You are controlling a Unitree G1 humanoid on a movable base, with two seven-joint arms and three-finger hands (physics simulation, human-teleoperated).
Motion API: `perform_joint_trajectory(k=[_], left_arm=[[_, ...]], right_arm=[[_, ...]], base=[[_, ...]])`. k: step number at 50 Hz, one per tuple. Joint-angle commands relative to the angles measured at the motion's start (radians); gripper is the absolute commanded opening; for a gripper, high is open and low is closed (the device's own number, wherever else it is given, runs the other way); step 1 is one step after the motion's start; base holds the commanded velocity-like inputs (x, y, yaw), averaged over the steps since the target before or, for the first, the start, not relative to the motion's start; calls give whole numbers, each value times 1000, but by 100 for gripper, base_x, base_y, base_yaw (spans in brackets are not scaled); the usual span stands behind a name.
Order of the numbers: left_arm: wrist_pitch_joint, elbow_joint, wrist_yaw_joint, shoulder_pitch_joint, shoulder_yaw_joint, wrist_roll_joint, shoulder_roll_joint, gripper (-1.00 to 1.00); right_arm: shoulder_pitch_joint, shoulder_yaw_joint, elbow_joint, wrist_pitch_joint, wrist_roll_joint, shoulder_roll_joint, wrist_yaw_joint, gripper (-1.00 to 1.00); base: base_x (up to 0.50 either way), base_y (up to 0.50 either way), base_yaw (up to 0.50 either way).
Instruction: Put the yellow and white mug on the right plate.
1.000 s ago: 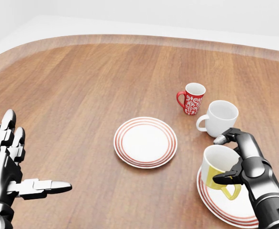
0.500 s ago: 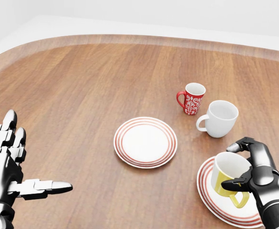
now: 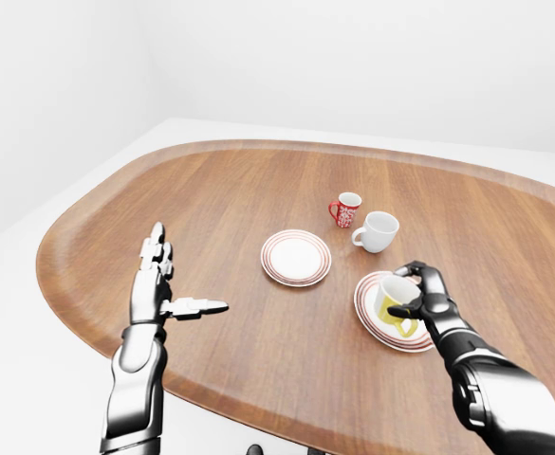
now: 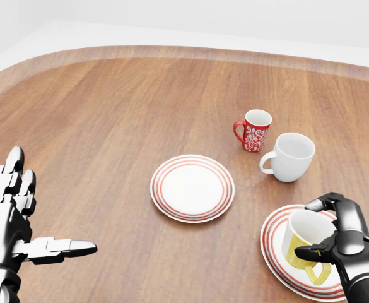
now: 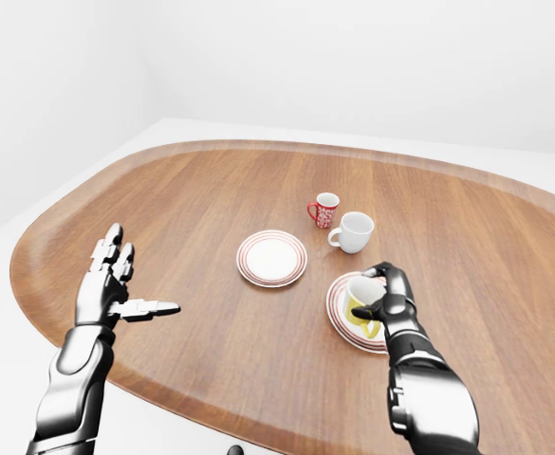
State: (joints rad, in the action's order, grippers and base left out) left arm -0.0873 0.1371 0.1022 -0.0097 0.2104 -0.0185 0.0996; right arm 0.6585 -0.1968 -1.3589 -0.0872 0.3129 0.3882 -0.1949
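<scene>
Over right plate (image 4: 274, 247), robot hand (image 4: 337, 235) grips mug (image 4: 301, 240).

The right hand (image 4: 335, 237) is low at the right of the head view, its fingers closed round the mug (image 4: 302, 240). The left hand (image 4: 14, 221) is held flat and spread at lower left, thumb pointing right, gripping nothing.

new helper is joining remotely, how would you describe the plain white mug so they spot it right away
On the wooden table, look to the right of the middle plate in the head view. The white mug stands there between the small red patterned mug and the plate holding the yellow mug. It alone is all white.
</scene>
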Motion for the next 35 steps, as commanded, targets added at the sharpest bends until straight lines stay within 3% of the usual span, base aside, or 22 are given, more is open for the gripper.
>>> perform_joint_trajectory(k=[1, 35], left_arm=[[0, 0, 1, 1, -1, 1, 0, 100], [0, -8, 0, 2, -6, 7, -2, 100]], right_arm=[[-7, -22, -5, 0, -6, -1, -33, -100], [-4, -42, -5, 0, -16, 34, -57, -100]], base=[[0, 0, 0], [0, 0, 0]])
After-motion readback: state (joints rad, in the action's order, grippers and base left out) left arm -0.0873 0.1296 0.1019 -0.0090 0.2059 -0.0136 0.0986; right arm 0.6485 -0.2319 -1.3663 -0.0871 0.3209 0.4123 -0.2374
